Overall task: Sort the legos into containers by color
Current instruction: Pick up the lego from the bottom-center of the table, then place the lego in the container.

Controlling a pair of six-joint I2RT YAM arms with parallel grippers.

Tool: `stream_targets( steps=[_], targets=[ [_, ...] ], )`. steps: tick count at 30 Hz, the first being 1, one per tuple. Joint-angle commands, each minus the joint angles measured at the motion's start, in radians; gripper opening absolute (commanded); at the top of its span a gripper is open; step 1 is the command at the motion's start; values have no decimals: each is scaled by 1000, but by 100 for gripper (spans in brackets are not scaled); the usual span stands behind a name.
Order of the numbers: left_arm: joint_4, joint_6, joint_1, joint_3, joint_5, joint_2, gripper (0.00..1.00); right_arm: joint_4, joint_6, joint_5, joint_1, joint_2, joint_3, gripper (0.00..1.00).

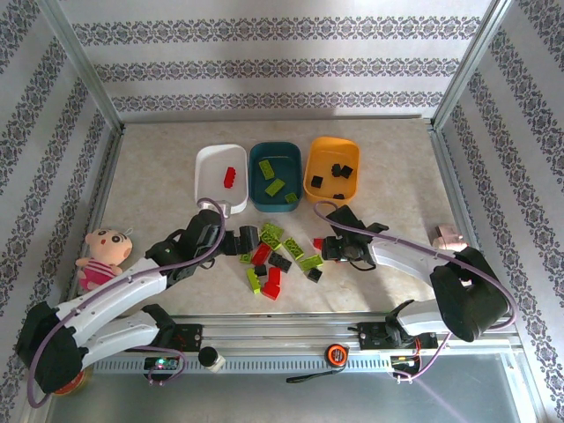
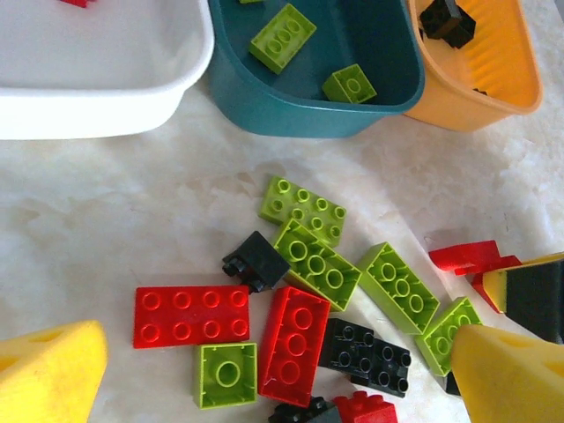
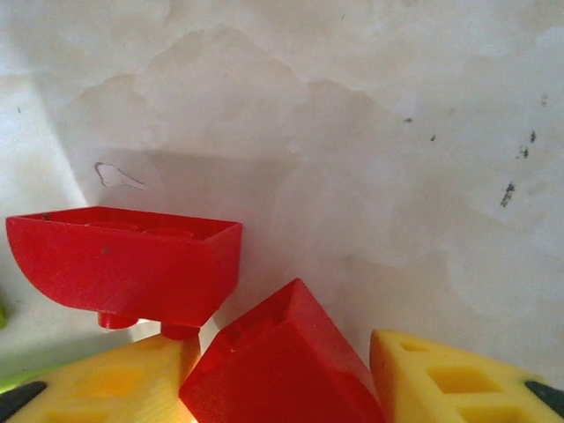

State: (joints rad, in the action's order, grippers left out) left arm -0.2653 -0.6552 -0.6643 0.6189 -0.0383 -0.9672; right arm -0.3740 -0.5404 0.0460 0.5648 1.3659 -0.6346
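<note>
Three containers stand in a row at the back: white point(image 1: 208, 167), dark teal point(image 1: 257, 181) and orange point(image 1: 317, 172). One red lego point(image 1: 230, 177) lies in the white one, green legos point(image 1: 275, 187) in the teal, black legos point(image 1: 340, 172) in the orange. Loose red, green and black legos point(image 1: 278, 256) are scattered in front of them. My left gripper point(image 2: 282, 374) hangs open over this pile, above a red lego point(image 2: 295, 333). At the pile's right edge my right gripper point(image 3: 282, 370) is closing on a tilted red lego point(image 3: 273, 361), with a second red lego point(image 3: 132, 260) beside it.
A pink plush doll point(image 1: 104, 256) sits at the left of the table. A small pink thing point(image 1: 448, 236) lies at the right edge. An orange tape measure point(image 1: 336, 354) rests on the front rail. Metal frame posts border the table.
</note>
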Motion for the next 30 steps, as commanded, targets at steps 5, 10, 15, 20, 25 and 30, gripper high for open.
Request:
stream_targets(
  steps=[5, 10, 15, 20, 25, 30],
  targets=[
    [-128, 25, 18, -1, -131, 58, 100, -79, 71, -10, 13, -141, -50, 38],
    [-190, 1, 20, -19, -213, 128, 100, -92, 108, -56, 63, -178, -175, 34],
    [-220, -40, 20, -69, -261, 222, 100, 44, 137, -150, 111, 38, -411, 33],
    [-275, -53, 22, -72, -259, 259, 100, 101, 151, -202, 153, 382, -763, 33],
    [-312, -67, 26, -80, -258, 304, 100, 51, 149, -280, 193, 682, -1117, 33],
    [-313, -75, 29, -105, -239, 347, 100, 3, 96, -356, 204, 939, -1431, 34]
  ],
)
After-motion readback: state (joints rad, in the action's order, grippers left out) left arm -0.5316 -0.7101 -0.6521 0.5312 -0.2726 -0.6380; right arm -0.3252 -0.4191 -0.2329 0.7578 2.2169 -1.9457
